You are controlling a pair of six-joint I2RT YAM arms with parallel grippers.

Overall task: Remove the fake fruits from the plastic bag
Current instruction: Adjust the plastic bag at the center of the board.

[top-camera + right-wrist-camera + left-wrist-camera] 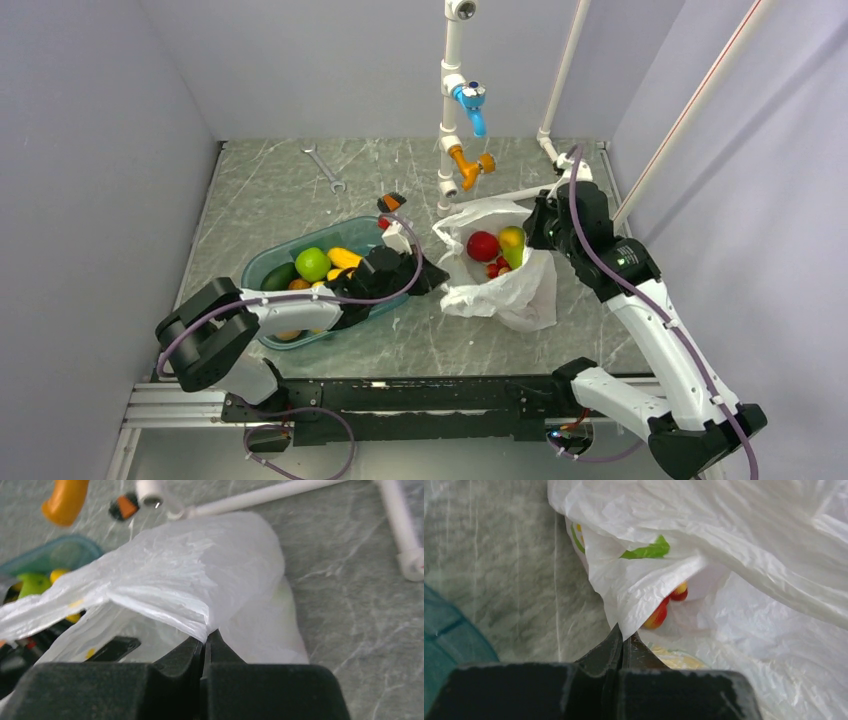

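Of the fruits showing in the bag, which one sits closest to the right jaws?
The yellow-green fruit, on the right inside the plastic bag; the red apple and the berries lie further left.

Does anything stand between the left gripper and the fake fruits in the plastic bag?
Yes: a fold of the thin white plastic bag, pinched in the shut left gripper, hangs before the glossy red fruits. From above, the bag's mouth is open.
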